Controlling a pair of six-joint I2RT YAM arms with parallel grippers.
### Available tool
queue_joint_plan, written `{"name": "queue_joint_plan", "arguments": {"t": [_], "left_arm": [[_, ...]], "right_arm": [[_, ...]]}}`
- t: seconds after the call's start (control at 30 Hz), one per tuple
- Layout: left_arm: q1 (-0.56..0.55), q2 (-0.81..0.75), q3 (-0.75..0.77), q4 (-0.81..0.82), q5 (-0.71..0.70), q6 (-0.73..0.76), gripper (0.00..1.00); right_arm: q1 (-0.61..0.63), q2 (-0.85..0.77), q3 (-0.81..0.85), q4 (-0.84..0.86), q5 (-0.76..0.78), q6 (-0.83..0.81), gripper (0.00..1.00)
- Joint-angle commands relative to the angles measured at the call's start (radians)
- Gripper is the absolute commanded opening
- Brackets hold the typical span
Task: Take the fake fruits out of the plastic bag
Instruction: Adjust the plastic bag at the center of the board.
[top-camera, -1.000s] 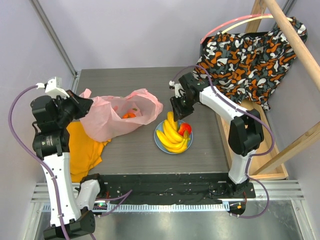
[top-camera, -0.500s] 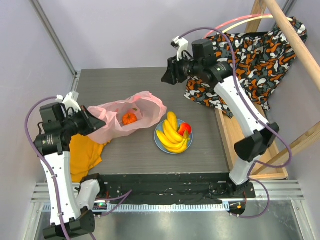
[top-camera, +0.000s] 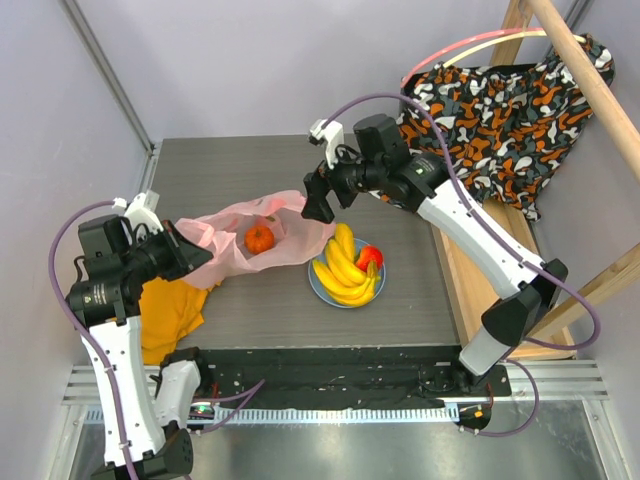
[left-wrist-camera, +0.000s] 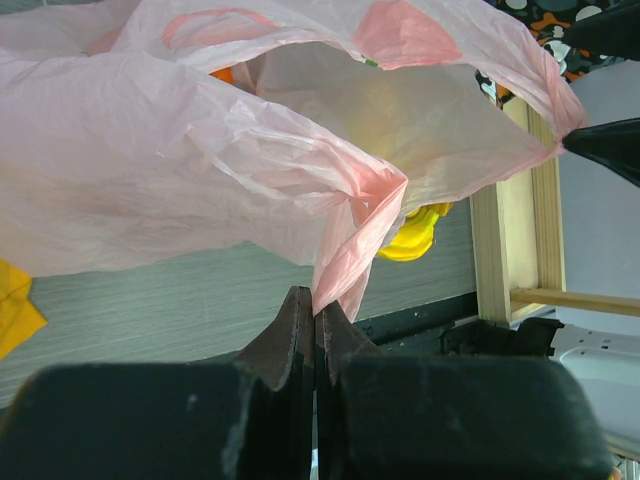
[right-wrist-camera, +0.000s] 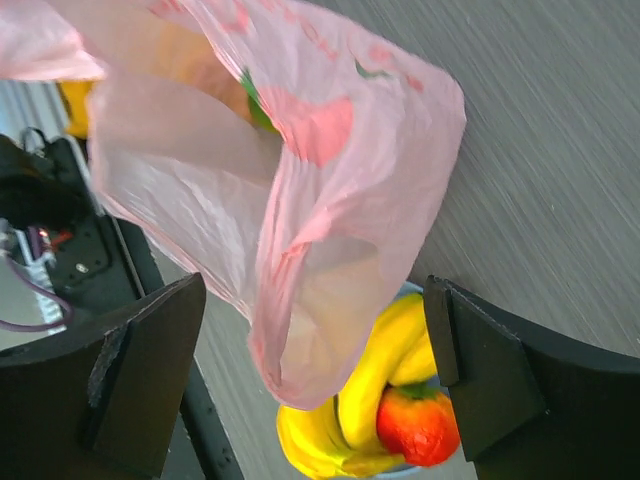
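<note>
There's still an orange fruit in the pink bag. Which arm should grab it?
Probably the right. The right gripper is open and hovers by the mouth of the plastic bag, near the orange fruit. The left gripper is shut on the bag's edge, so it is busy.

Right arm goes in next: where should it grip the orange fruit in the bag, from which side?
Across the round sides of the orange fruit, from above: the plastic bag seems to gape upward, while the left gripper pinches its left edge.

Jaws wide apart, framing pink bag (right-wrist-camera: 330, 200); banana bunch (right-wrist-camera: 372, 385), red fruit (right-wrist-camera: 418, 425) below.
</note>
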Motion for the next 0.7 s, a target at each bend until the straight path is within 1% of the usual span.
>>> {"name": "queue_joint_plan", "arguments": {"t": [0.0, 0.03, 0.1, 0.13, 0.17, 0.2, 0.23, 0.3, 0.33, 0.37, 0.4, 0.43, 0.47, 0.5, 0.53, 0.57, 0.6, 0.67], "left_arm": [[0.003, -0.007, -0.003, 0.036, 0.035, 0.004, 0.0], [0.003, -0.004, -0.005, 0.046, 0.039, 0.002, 0.0], [0.002, 0.002, -0.005, 0.075, 0.051, -0.001, 0.0], [0.003, 0.018, 0.0, 0.122, 0.061, -0.011, 0.0], [0.002, 0.032, 0.006, 0.147, 0.081, -0.018, 0.0], [-0.001, 0.055, 0.021, 0.197, 0.089, -0.021, 0.0], [-0.006, 0.112, 0.039, 0.217, 0.091, -0.019, 0.0], [-0.014, 0.198, 0.137, 0.256, 0.083, -0.004, 0.0], [-0.02, 0.242, 0.174, 0.266, 0.082, 0.002, 0.0], [-0.023, 0.341, 0.27, 0.274, 0.085, 0.001, 0.0], [-0.024, 0.382, 0.317, 0.3, 0.103, -0.004, 0.0], [-0.032, 0.429, 0.376, 0.311, 0.109, -0.01, 0.0], [-0.037, 0.498, 0.432, 0.314, 0.106, -0.004, 0.0], [-0.043, 0.537, 0.549, 0.317, 0.102, 0.002, 0.0], [-0.044, 0.563, 0.601, 0.316, 0.101, 0.008, 0.0], [-0.051, 0.586, 0.647, 0.314, 0.104, 0.018, 0.0], [-0.052, 0.626, 0.728, 0.305, 0.108, 0.021, 0.0], [-0.06, 0.646, 0.77, 0.3, 0.138, 0.027, 0.0]], "right_arm": [[0.028, 0.034, 0.002, -0.025, 0.141, -0.069, 1.0], [0.028, 0.047, 0.013, -0.026, 0.141, -0.074, 1.0], [0.029, 0.1, 0.042, -0.029, 0.134, -0.082, 0.85], [0.026, 0.116, 0.086, -0.025, 0.144, -0.08, 0.78], [0.017, 0.155, 0.112, -0.017, 0.17, -0.059, 0.61], [0.003, 0.172, 0.141, 0.004, 0.17, -0.047, 0.51], [-0.011, 0.193, 0.204, 0.018, 0.169, -0.03, 0.41], [-0.061, 0.259, 0.275, 0.059, 0.176, 0.006, 0.17], [-0.08, 0.285, 0.356, 0.069, 0.183, 0.015, 0.15], [-0.095, 0.311, 0.408, 0.073, 0.187, 0.024, 0.14], [-0.109, 0.371, 0.462, 0.073, 0.193, 0.041, 0.13], [-0.144, 0.392, 0.557, 0.079, 0.196, 0.049, 0.13], [-0.156, 0.411, 0.595, 0.087, 0.201, 0.059, 0.12], [-0.173, 0.432, 0.628, 0.108, 0.201, 0.079, 0.12], [-0.195, 0.436, 0.663, 0.119, 0.196, 0.085, 0.12], [-0.202, 0.433, 0.666, 0.128, 0.193, 0.087, 0.11], [-0.209, 0.425, 0.663, 0.142, 0.192, 0.078, 0.11], [-0.215, 0.384, 0.614, 0.142, 0.172, 0.072, 0.11]]}}
